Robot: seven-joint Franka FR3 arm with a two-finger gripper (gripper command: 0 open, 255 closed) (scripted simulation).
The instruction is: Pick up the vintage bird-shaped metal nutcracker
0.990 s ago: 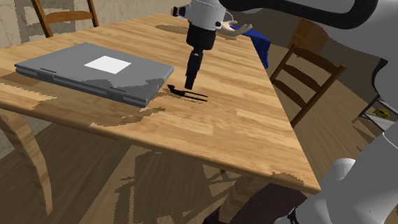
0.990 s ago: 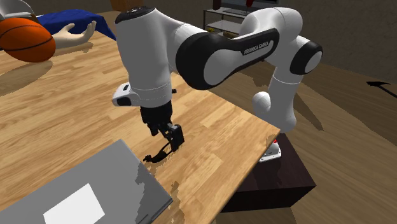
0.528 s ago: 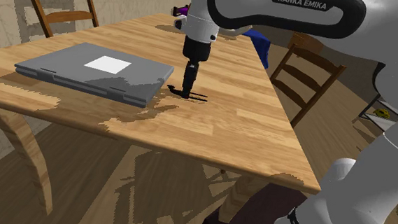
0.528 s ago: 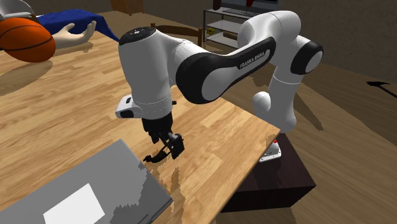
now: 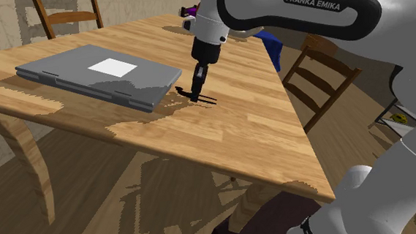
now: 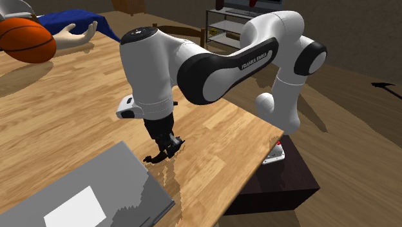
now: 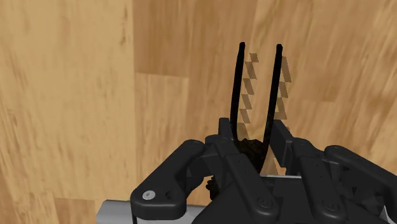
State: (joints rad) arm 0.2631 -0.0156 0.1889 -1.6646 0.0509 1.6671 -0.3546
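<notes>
White arm [image 6: 212, 61] bent over wooden table [image 6: 71, 97], wrist pointing down. Black gripper [image 6: 169, 146] sat low at the tabletop, fingers pinched close on a small black nutcracker [image 6: 154, 159], which poked out toward 8 o'clock of the gripper, touching the wood. Grey laptop [image 6: 103, 184], lid shut, lay at 7 o'clock, just beside the nutcracker. Orange basketball [image 6: 26, 37] and blue cloth [image 6: 71, 16] were far off at 10 o'clock. Dark stand [image 6: 283, 187] was at 4 o'clock, shelf [image 6: 225, 22] at 1 o'clock.

The nutcracker [image 5: 207, 99] lies on the table [image 5: 244, 136] just beside the laptop [image 5: 87, 76], in the hand's [image 5: 198, 92] grip.
</notes>
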